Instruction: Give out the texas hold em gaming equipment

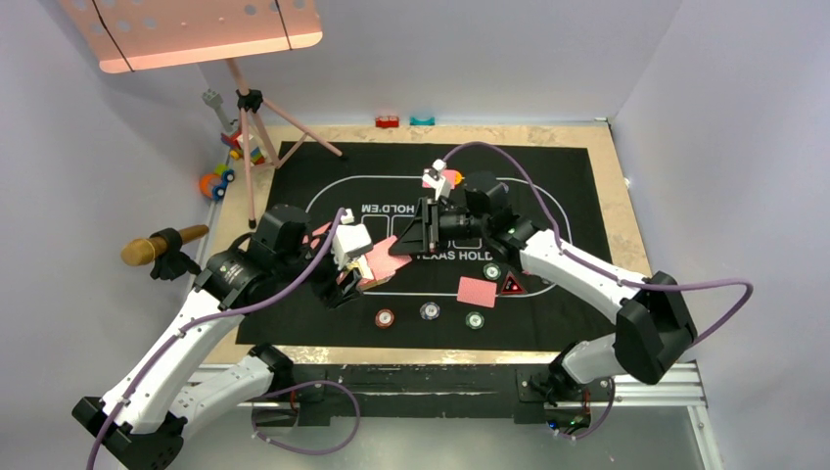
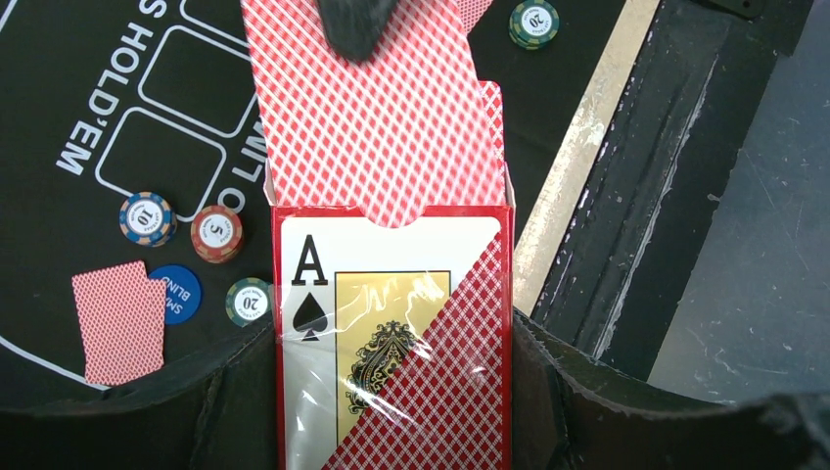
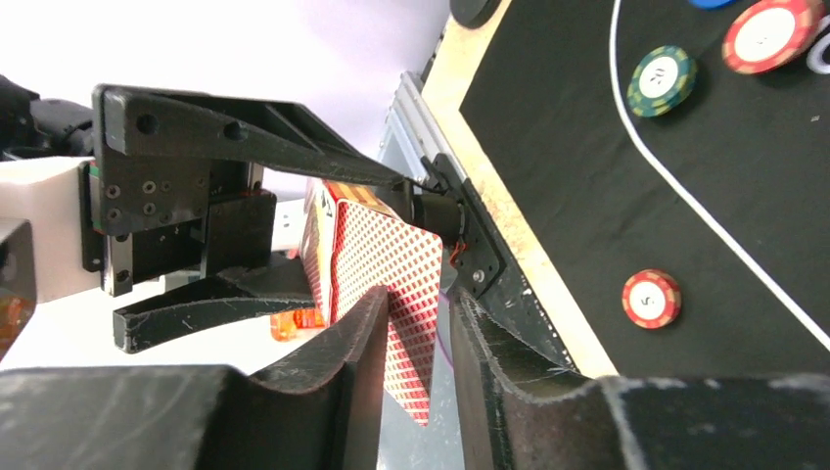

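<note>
Left gripper (image 1: pixel 345 284), over the left part of the black Texas Hold'em mat (image 1: pixel 548 166), is clenched on the card box (image 2: pixel 391 343) — an ace of spades shows through its window, flap open. A red-backed card (image 2: pixel 362 108) sticks out of the box mouth; the right gripper (image 3: pixel 416 323) has its fingers on either side of that card's end, narrowly parted — whether they pinch it cannot be told. On the mat near the right arm: a dealt card (image 1: pixel 477 291), the triangular marker (image 1: pixel 511 285) and a green chip (image 1: pixel 492 271). Nearer edge, left to right: red chip (image 1: pixel 385 317), grey chip (image 1: pixel 429 310), green chip (image 1: pixel 475 319).
</note>
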Robot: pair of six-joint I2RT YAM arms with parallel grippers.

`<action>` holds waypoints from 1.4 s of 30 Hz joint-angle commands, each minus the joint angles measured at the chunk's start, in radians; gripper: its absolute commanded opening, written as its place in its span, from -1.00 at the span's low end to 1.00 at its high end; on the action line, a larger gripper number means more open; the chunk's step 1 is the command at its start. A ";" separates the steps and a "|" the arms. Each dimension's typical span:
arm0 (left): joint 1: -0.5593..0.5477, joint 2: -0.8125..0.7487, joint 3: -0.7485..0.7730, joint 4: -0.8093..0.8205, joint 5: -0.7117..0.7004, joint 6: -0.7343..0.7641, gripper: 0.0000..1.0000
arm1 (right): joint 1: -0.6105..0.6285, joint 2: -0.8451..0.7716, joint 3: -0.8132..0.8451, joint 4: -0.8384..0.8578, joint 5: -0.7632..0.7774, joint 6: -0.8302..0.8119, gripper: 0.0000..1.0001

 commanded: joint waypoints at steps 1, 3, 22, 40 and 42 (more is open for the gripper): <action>0.004 -0.017 0.053 0.060 0.045 -0.011 -1.00 | -0.043 -0.056 -0.001 -0.041 -0.004 -0.044 -0.43; 0.005 -0.020 0.051 0.059 0.046 -0.012 -1.00 | -0.054 -0.064 0.004 -0.050 -0.008 -0.047 -0.56; 0.007 -0.032 0.050 0.049 0.039 -0.006 -1.00 | -0.314 0.099 0.216 -0.046 -0.018 -0.082 -1.00; 0.006 -0.044 0.040 0.056 0.043 -0.004 -1.00 | -0.381 0.916 0.980 -0.292 0.404 -0.265 -1.00; 0.005 -0.044 0.039 0.058 0.042 -0.005 -1.00 | -0.382 0.944 1.012 -0.333 0.434 -0.264 -1.00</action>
